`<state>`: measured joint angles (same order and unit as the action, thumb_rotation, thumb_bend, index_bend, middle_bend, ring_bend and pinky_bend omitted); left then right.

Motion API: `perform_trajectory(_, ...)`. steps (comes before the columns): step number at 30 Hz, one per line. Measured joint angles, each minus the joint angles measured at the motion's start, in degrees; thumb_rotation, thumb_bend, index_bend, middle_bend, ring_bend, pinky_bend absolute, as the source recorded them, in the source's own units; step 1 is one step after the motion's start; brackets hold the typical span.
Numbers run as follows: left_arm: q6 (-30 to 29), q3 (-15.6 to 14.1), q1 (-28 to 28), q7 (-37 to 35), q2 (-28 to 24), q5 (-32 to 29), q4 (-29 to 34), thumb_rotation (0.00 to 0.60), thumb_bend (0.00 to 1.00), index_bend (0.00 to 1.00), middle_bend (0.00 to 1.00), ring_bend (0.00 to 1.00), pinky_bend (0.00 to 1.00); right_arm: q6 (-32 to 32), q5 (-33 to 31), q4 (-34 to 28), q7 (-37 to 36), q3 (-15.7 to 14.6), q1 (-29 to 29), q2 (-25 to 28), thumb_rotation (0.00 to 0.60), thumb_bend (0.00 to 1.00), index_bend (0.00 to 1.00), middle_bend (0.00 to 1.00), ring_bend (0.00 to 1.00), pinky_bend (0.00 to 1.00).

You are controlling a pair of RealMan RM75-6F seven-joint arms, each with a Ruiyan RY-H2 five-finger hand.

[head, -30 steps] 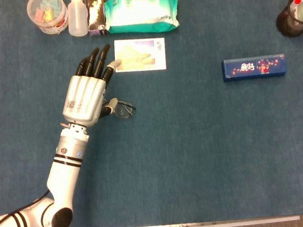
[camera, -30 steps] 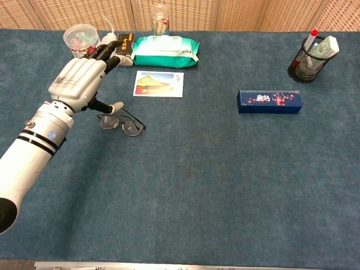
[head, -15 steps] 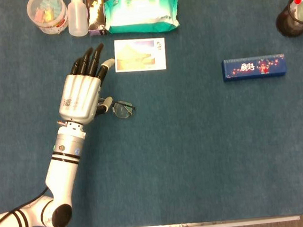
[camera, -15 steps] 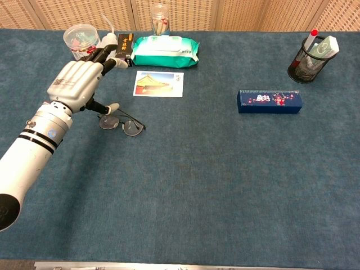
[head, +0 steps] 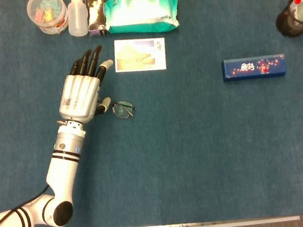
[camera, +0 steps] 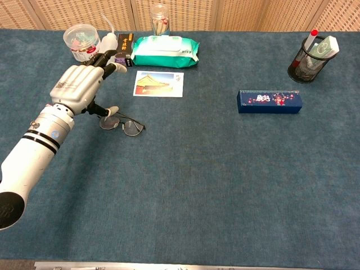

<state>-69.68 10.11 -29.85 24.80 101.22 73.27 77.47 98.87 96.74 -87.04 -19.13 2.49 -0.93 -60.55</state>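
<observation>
My left hand (head: 81,92) (camera: 79,88) hovers over the blue table with its fingers stretched out and apart, holding nothing. A pair of dark-framed glasses (head: 122,110) (camera: 122,125) lies partly under its thumb, sticking out to the right. A picture postcard (head: 140,55) (camera: 158,84) lies flat to the right of the fingertips. My right hand is in neither view.
Along the far edge stand a plastic tub (head: 47,13), a white squeeze bottle (head: 77,15), a small dark box (head: 95,12) and a green wipes pack (head: 141,14). A long blue box (head: 254,67) lies at right, with a mesh pen holder (head: 294,15) behind it.
My left hand has drawn back left and toward me, off the postcard's corner but still partly over the glasses. Its fingers stay spread. Nothing else has moved.
</observation>
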Motion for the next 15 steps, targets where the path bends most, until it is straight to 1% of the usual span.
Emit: perform_trajectory(15,1.38,-0.44,-0.38,-0.82,1.68,-1.32,-3.27,0.6,0.2,0.19,0.0,0.0,0.14,0.18,-0.05,0.09,-0.25,0.05,0.1,0.07,0.6,0.24,0.28,0.35,0.23,0.22)
